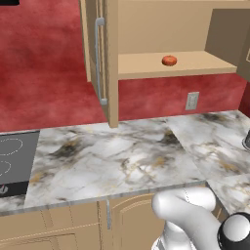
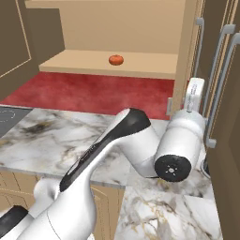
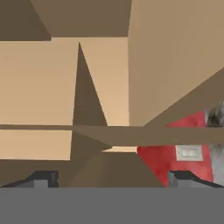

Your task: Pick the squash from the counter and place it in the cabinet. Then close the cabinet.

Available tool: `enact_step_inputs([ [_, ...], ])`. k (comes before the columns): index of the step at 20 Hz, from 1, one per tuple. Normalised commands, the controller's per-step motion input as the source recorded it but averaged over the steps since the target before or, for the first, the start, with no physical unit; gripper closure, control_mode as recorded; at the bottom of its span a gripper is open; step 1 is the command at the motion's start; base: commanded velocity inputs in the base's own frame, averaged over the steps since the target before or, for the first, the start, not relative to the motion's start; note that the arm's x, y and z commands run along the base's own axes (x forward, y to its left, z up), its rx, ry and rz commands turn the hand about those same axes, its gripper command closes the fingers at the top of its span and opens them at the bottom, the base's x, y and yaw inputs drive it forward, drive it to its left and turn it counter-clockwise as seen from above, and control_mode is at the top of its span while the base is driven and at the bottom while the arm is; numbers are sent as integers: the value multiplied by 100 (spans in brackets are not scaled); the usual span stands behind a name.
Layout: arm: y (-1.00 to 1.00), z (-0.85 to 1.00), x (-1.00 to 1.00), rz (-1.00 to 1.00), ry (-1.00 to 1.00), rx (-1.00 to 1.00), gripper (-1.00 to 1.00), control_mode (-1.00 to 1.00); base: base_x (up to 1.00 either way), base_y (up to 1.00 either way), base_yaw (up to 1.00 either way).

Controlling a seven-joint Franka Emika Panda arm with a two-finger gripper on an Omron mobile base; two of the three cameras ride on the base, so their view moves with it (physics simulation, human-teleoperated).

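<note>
Empty, jaws apart, the gripper point(image 3: 112, 178) faces the open cabinet point(image 1: 113, 73); the squash point(image 1: 169, 60) sits on its shelf at twelve o'clock, leaving both doors to shut.

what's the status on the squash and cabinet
Tool open, empty, aimed into the tan wooden cabinet. Small orange-red squash on its bottom shelf. Doors open; nothing blocking them.
</note>
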Motion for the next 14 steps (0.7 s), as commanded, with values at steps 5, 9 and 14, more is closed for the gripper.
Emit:
enact_step_inputs([
  [5,29,17,-10,8,-22,-4,-100,-100,0,0,0],
  [9,99,0,1,12,-12,-11,-100,-100,0,0,0],
  [14,100,3,27,14,-4,-16,-100,-100,0,0,0],
])
